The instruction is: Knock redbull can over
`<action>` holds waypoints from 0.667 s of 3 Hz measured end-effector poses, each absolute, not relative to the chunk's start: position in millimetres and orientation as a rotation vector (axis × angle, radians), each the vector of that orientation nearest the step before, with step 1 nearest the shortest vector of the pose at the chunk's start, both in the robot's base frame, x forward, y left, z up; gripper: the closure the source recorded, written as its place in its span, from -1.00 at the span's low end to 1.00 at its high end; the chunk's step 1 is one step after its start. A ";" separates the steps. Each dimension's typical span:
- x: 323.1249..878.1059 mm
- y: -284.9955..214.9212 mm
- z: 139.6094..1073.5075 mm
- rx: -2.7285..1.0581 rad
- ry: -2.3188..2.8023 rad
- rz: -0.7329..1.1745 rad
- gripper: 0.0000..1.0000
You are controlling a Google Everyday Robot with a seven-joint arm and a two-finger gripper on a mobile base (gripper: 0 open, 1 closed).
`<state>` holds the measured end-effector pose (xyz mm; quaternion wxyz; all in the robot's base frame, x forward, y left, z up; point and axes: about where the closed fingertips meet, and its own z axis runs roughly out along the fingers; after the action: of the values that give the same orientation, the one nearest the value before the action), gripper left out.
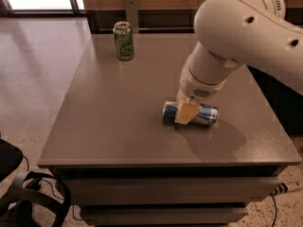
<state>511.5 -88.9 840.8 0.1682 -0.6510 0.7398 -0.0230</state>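
The redbull can [206, 116], blue and silver, lies on its side on the grey table [113, 122], right of the middle. My gripper [187, 112] comes down from the big white arm [236, 37] and is shut on the can around its middle. One tan finger [185, 114] crosses the can's front. The other finger is hidden behind the can. The can rests on or just above the tabletop, with its shadow right under it.
A green can [123, 41] stands upright at the table's far left. A grey post [131, 12] stands behind the far edge. Black straps and gear [28, 202] lie on the floor at the lower left. A cable [283, 189] hangs at the lower right.
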 end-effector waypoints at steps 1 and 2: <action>512.8 -82.2 820.3 -1.864 2.097 -0.011 1.00; 512.7 -81.5 823.5 -1.866 2.096 -0.006 0.57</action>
<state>512.7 -81.5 823.5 0.1668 -0.6556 0.7365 -0.0022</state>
